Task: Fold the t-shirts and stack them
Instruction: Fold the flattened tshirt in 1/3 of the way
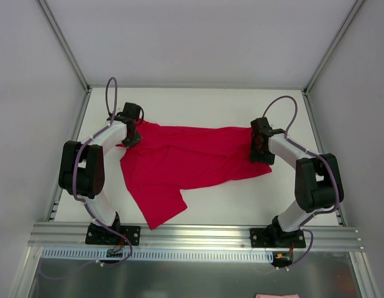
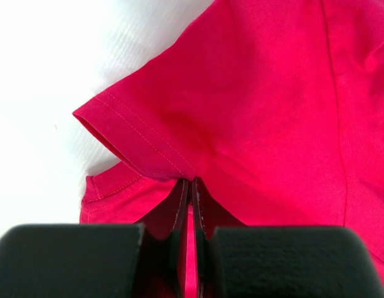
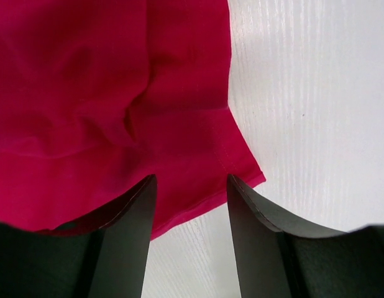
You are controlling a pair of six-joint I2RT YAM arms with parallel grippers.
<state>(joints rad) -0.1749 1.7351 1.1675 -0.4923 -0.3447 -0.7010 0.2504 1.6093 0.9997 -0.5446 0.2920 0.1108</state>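
Observation:
A crimson-red t-shirt (image 1: 186, 162) lies spread and rumpled across the white table, one sleeve reaching toward the near edge. My left gripper (image 1: 131, 138) sits at the shirt's far left corner. In the left wrist view it (image 2: 190, 181) is shut on the shirt fabric (image 2: 254, 112) by a sleeve hem. My right gripper (image 1: 260, 154) is at the shirt's right edge. In the right wrist view it (image 3: 191, 180) is open, its fingers either side of a hemmed corner of the shirt (image 3: 198, 155), not touching it.
White walls with metal frame posts enclose the table (image 1: 198, 105) on three sides. An aluminium rail (image 1: 192, 234) runs along the near edge by the arm bases. A bit of pink cloth (image 1: 278, 295) shows at the bottom edge.

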